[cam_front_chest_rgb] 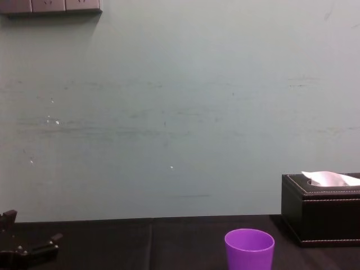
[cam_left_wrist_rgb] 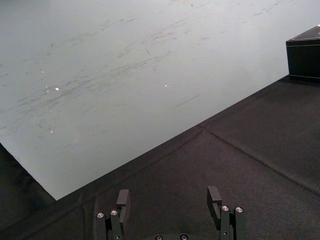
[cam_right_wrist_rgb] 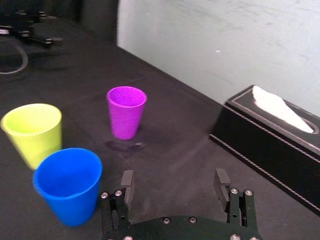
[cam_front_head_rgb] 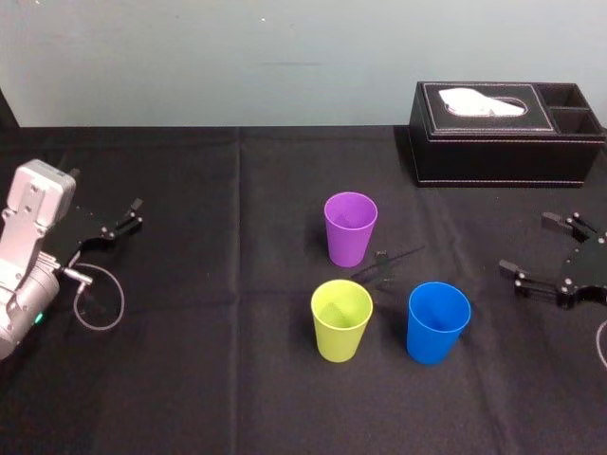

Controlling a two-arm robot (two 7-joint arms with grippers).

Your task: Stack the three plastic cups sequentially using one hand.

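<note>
Two claws sat at the sides of the head view, both with fingers spread apart and holding nothing. The right claw [cam_front_head_rgb: 528,245] was at the right edge of the frame. The left claw [cam_front_head_rgb: 116,226] was parked at the left edge, well apart from the cups.

Nearest the right claw stood the blue cup [cam_front_head_rgb: 438,321], lower right of centre. The yellow-green cup [cam_front_head_rgb: 341,319] stood just beside it toward the left, and the purple cup [cam_front_head_rgb: 350,227] stood behind them at mid-frame. All three were upright on the desk [cam_front_head_rgb: 190,332], mouths up, none yet nested.

They looked light, thin-walled and smooth, so likely to slip or tip under a hard pinch. A hold across the wall near the rim seemed safest.

Bare black cloth lay between the right claw and the blue cup, giving a free approach. The black tissue box [cam_front_head_rgb: 503,133] occupied the upper right of the frame, well behind that path.
</note>
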